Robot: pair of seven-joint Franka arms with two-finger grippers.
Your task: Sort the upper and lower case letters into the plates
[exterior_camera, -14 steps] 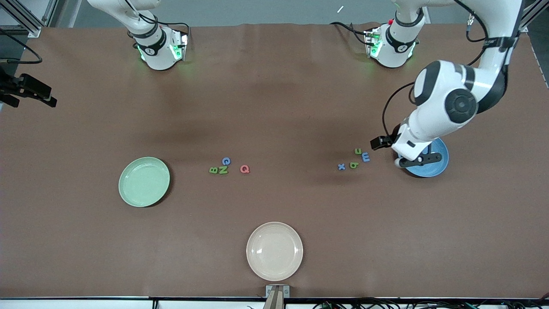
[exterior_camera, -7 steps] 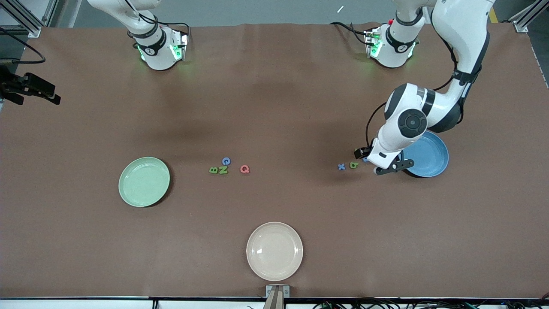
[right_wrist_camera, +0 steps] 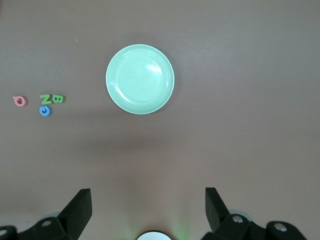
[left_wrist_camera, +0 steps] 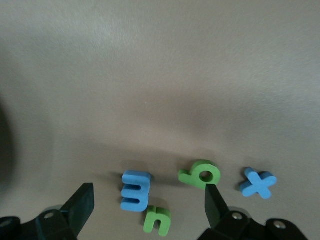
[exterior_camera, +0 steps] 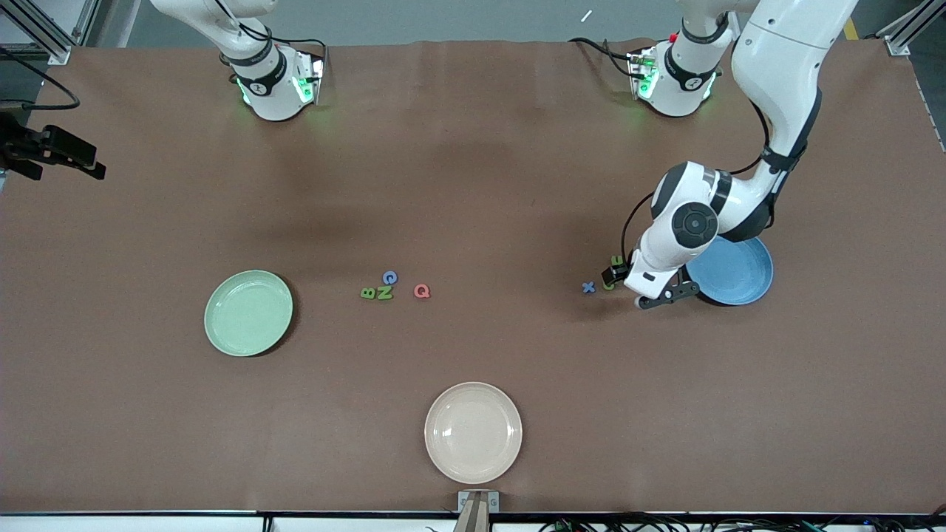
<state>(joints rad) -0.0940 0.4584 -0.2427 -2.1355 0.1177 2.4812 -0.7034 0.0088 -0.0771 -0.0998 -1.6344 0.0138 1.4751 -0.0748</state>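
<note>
The lower-case cluster beside the sky blue plate (exterior_camera: 739,275) is being addressed: the left tool (left_wrist_camera: 147,200) is being held wide open over the blue m (left_wrist_camera: 135,190) and green n (left_wrist_camera: 158,220). A descent onto one letter is being called for. The right tool (right_wrist_camera: 147,205), open above the mint green plate (right_wrist_camera: 140,79), is being kept waiting.

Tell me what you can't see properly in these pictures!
- Front view: the left arm covers the blue m and most of the green b, plus an edge of the blue plate.
- Front view: the left pincer is hidden under its own wrist; only the left wrist view shows it open.
- Front view: the right pincer is partly out of frame.
- Right wrist view: the lowercase letters and blue plate are out of frame.
</note>
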